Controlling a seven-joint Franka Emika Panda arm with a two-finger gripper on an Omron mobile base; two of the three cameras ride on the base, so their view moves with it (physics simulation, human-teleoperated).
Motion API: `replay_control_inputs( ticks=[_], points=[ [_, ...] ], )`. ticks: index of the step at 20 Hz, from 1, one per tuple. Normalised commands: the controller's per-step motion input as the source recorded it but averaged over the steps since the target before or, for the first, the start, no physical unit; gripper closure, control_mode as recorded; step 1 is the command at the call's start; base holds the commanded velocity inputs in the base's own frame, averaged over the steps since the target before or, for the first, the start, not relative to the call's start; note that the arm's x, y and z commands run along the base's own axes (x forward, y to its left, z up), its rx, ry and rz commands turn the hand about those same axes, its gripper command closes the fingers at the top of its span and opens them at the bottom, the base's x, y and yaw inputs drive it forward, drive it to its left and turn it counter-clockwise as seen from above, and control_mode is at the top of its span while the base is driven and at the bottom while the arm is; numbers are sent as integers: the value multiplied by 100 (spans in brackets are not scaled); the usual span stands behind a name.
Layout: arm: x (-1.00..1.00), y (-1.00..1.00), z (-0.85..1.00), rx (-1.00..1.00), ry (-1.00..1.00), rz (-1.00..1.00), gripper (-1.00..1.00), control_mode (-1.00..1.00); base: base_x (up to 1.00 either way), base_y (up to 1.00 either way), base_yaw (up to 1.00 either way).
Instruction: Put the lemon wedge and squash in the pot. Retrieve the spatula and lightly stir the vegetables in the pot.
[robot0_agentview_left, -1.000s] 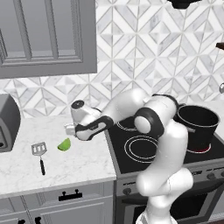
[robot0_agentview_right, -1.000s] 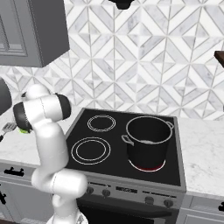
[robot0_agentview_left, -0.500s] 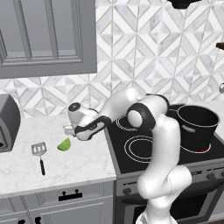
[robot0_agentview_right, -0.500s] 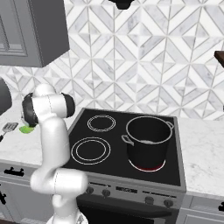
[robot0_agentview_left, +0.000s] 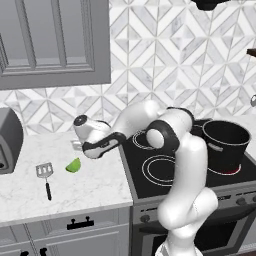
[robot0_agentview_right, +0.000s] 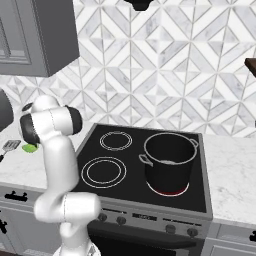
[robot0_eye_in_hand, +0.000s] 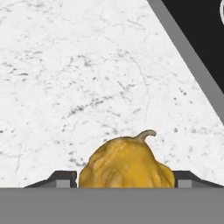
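Note:
The orange-yellow lumpy squash (robot0_eye_in_hand: 124, 164) sits on the white marble counter, and my gripper (robot0_eye_in_hand: 125, 181) is down over it with a dark fingertip pressed against each side. In the left base view the gripper (robot0_agentview_left: 78, 145) is low over the counter, left of the stove. The green lemon wedge (robot0_agentview_left: 73, 165) (robot0_agentview_right: 31, 148) lies just in front of the hand. Further left lies the spatula (robot0_agentview_left: 45, 172) (robot0_agentview_right: 10, 146), blade away from the counter edge. The black pot (robot0_agentview_left: 226, 145) (robot0_agentview_right: 169, 159) stands on the stove's front right burner, far from the gripper.
The black stove top (robot0_agentview_left: 165, 172) borders the counter on the right, and its edge (robot0_eye_in_hand: 192, 57) runs close by the squash. A grey toaster (robot0_agentview_left: 7, 142) stands at the counter's left end. Grey wall cabinets (robot0_agentview_left: 50, 40) hang above.
The hand has moved slightly left, low over the counter behind the lemon wedge, and its jaws have narrowed around the squash. Pot, wedge and spatula have stayed put.

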Motion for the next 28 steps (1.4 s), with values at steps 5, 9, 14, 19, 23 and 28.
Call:
replay_control_inputs(
  ticks=[5,9,14,19,23,28],
  points=[
    [-84,-98,59,5,-12,0,100,-100,0,0,0],
    [-96,-100,48,8,-2,0,100,-100,0,0,0],
    [-80,-100,68,11,0,0,100,-100,0,0,0],
    [-23,-100,81,9,3,-3,100,-100,0,0,0],
    [0,-100,75,0,13,-14,100,-100,0,0,0],
    [13,-100,70,0,18,-16,100,-100,0,0,0]
  ],
)
